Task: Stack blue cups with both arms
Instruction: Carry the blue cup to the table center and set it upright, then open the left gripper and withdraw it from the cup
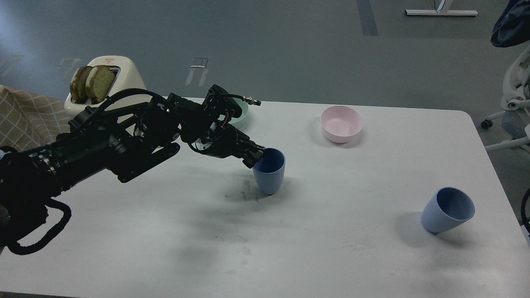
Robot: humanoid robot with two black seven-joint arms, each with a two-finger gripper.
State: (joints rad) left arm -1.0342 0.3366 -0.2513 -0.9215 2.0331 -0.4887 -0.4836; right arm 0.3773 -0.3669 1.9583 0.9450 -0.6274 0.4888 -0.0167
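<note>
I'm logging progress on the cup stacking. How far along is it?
Nothing is stacked yet. In hand: the left gripper is at the rim of the middle blue cup. Left: the other blue cup, upright near the table's right edge, sits untouched; the right arm isn't in view.

Single head view, forward and down over the white table (331, 248).

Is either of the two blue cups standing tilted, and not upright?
No. The blue cup at the right, standing alone, is upright with its mouth up. The blue cup at the centre stands upright, with the left gripper at its rim.
</note>
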